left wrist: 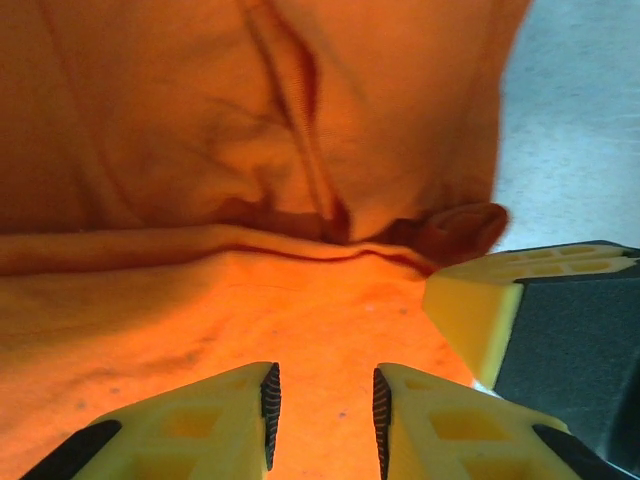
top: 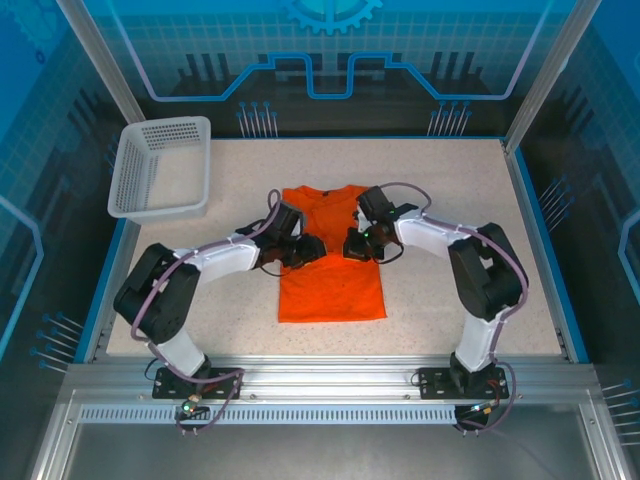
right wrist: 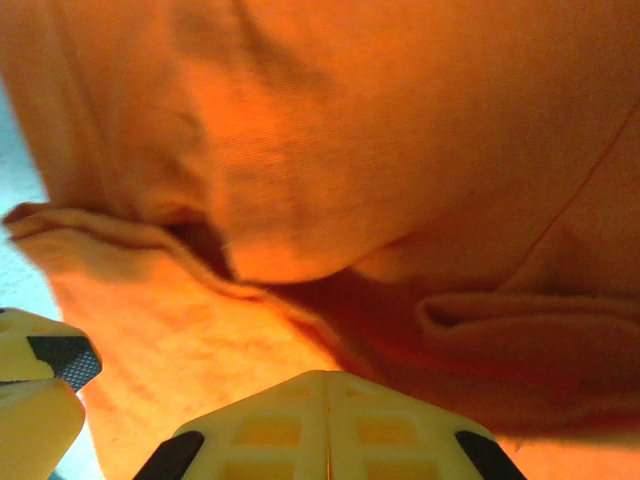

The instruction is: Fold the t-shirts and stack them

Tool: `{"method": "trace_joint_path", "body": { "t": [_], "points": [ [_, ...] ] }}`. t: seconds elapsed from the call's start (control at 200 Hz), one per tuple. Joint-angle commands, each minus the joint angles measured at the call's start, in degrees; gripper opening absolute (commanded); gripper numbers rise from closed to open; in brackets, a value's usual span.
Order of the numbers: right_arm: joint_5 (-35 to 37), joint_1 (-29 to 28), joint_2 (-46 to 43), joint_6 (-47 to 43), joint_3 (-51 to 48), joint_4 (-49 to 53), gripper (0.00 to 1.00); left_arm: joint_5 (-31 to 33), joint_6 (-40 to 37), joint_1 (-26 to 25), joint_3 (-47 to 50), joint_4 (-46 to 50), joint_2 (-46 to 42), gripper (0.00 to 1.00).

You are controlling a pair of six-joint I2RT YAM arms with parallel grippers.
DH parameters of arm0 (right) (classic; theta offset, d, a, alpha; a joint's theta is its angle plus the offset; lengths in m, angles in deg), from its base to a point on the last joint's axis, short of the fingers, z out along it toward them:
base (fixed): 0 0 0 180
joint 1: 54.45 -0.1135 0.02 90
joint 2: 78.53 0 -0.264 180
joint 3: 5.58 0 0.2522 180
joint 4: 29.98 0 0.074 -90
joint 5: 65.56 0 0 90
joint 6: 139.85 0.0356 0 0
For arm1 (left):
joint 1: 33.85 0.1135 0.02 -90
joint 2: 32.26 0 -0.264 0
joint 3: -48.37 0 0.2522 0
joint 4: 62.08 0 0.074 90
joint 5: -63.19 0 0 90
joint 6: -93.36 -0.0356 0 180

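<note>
Top view: one orange t-shirt lay flat mid-desk, collar at the far end and hem towards the arms. Its outline read as a narrow rectangle, so the sleeves looked already tucked in. Left claw and right claw sat close together on the upper-middle of the shirt. White basket was at the far left corner, well apart from the shirt.

Left wrist: left claw hung low over the fabric, jaws a narrow gap apart, nothing visibly pinched. A creased fold edge ran just ahead of it. One yellow finger of the right claw was just beside it on the right.

Right wrist: right claw was clenched, pads meeting. Could not tell if any fabric was caught. Layered folds lay ahead.

Status, my read: side folds done; cross fold and stacking left.

Desk was speckled beige with a blue border and an aluminium rail at the near edge. Blue translucent panels enclosed the cell.
</note>
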Motion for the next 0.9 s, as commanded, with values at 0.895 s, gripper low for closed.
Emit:
{"method": "trace_joint_path", "body": {
  "t": [0.895],
  "points": [
    [-7.14, 13.94, -11.67, -0.75, -9.54, -6.37, 0.41, 4.48, -2.87, 7.43, 2.06, 5.64, -4.3, 0.51]
  ]
}}
